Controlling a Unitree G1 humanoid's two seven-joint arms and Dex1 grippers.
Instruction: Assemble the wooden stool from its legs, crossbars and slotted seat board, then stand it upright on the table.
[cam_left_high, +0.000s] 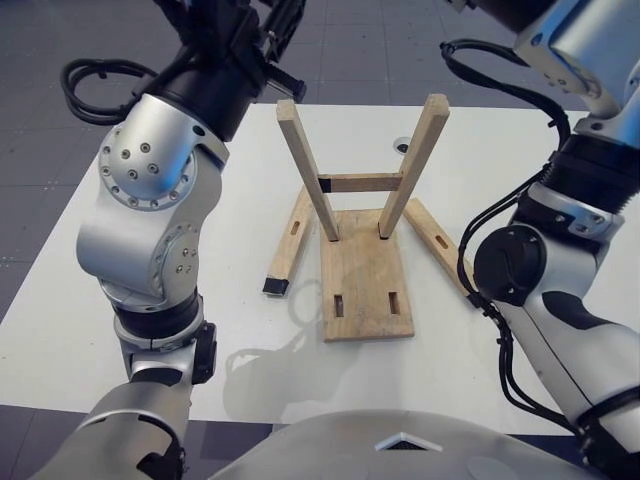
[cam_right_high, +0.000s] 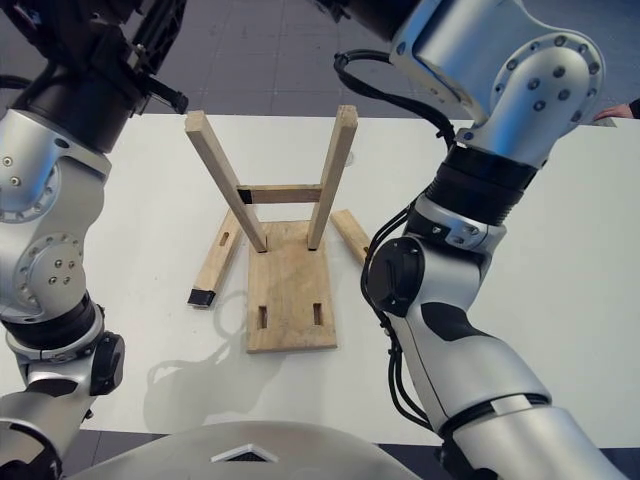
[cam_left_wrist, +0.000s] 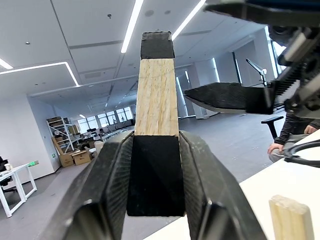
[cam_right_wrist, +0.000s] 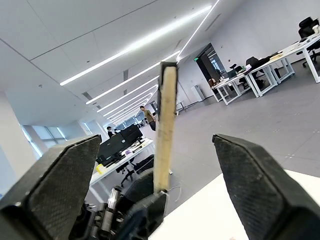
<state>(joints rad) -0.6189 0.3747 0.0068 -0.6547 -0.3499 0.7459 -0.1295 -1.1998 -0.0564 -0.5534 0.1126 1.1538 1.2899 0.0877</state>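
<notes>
L gripper (cam_left_wrist: 156, 142) clamps black-tipped crossbar (cam_left_wrist: 157, 95) upright; R gripper (cam_right_wrist: 156, 145) wide open close by, prob. to regrip. Seat board (cam_left_high: 365, 280) lies flat, two legs (cam_left_high: 308, 170) socketed far side, near slots (cam_left_high: 340, 305) free.

Bright, even indoor light comes from long ceiling strip lights (cam_left_wrist: 131, 25), which burn out to plain white in the wrist views. The white counter (cam_left_high: 480, 330) is brightly lit without harsh glare. Faint, soft-edged shadows (cam_left_high: 262, 365) lie on it by the near left corner of the seat board (cam_left_high: 365, 285). Both head views are sharp. In the wrist views the straight ceiling lines fan and bend toward the edges. The wooden leg (cam_left_wrist: 157, 95) shows crisp grain, while the dark fingers (cam_left_wrist: 112, 190) of the left gripper (cam_left_wrist: 155, 145) and those of the right gripper (cam_right_wrist: 160, 142) look soft and loom large.
</notes>
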